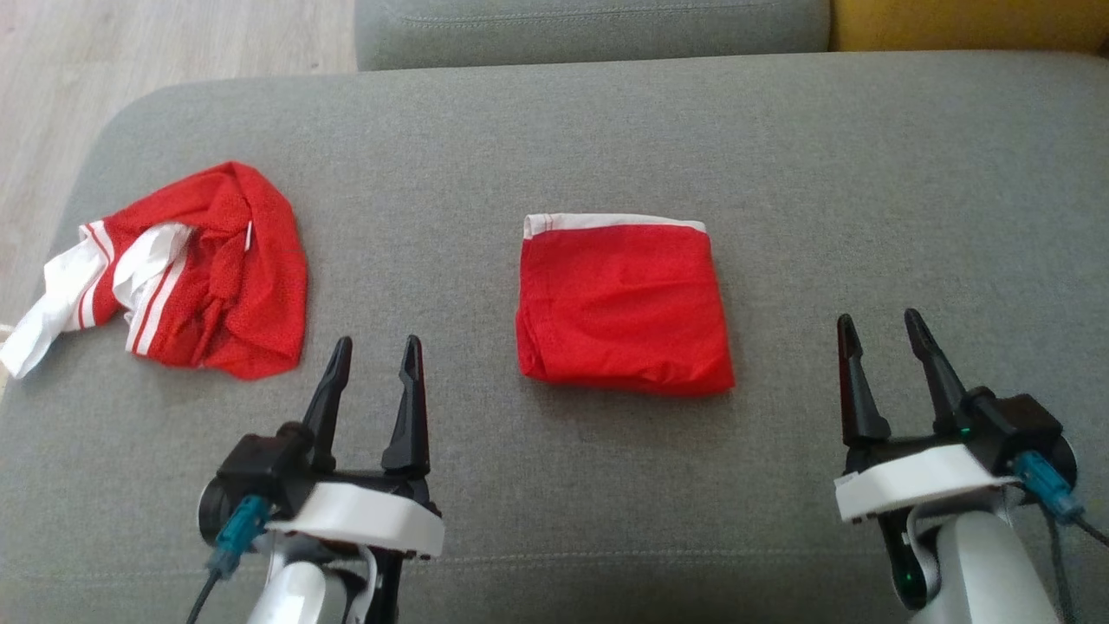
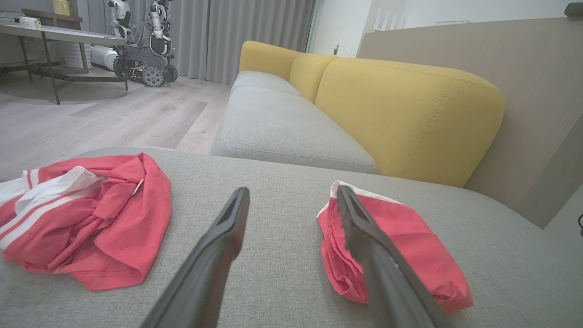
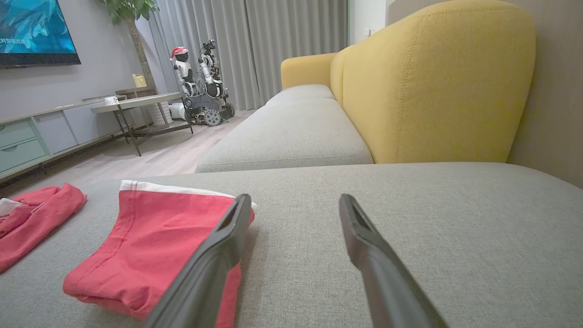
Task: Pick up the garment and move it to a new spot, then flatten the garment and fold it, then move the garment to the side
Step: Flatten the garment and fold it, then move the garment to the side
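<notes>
Now the left end effector (image 1: 379, 342) and right end effector (image 1: 878, 317) hang released and empty, though a shallow pinch could unfold the folded garment (image 1: 624, 303).

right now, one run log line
left gripper: open, empty | right gripper: open, empty | folded red garment: on grey cushion | crumpled red-and-white garment: its left

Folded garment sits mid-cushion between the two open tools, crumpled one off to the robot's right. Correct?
Not quite: the crumpled garment lies to the robot's left, beyond the left tool, per the head view. The folded garment does sit in the middle of the cushion, between the left tool and the right tool, both open.
</notes>
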Controlling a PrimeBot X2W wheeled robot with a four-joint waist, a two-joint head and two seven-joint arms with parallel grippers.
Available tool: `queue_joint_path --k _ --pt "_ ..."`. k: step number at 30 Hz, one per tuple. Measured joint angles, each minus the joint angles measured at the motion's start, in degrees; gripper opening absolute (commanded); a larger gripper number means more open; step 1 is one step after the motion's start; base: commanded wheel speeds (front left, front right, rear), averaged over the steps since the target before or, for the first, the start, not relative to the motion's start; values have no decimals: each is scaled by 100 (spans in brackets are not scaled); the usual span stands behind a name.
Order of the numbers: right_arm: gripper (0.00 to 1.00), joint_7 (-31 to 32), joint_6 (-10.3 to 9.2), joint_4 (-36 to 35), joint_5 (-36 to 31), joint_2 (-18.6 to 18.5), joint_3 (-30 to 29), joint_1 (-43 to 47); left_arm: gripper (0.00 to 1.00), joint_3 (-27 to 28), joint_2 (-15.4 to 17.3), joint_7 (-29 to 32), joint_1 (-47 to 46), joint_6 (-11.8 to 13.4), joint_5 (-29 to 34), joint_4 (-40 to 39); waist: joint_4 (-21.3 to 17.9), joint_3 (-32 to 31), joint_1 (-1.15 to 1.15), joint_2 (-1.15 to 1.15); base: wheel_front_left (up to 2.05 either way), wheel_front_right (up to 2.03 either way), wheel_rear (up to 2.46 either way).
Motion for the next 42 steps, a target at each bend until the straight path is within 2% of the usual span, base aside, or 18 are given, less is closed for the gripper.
queue_joint_path --k 20,26,38,42 --pt "100 -14 0 15 158 1 9 -49 100 -26 0 0 -26 0 0 -13 49 227 0 0 0 0 0" --pt "100 227 0 238 602 1 153 -399 100 -73 0 -1 -197 -3 0 -16 116 445 0 0 0 0 0" --pt "100 1212 0 1065 1840 -13 679 -1451 100 -219 -1 -1 -584 -53 -1 -22 351 1040 0 0 0 0 0" --pt "100 1359 0 1378 1978 -49 795 -1683 100 -250 -2 -1 -698 -52 -3 -23 462 1154 0 0 0 0 0"
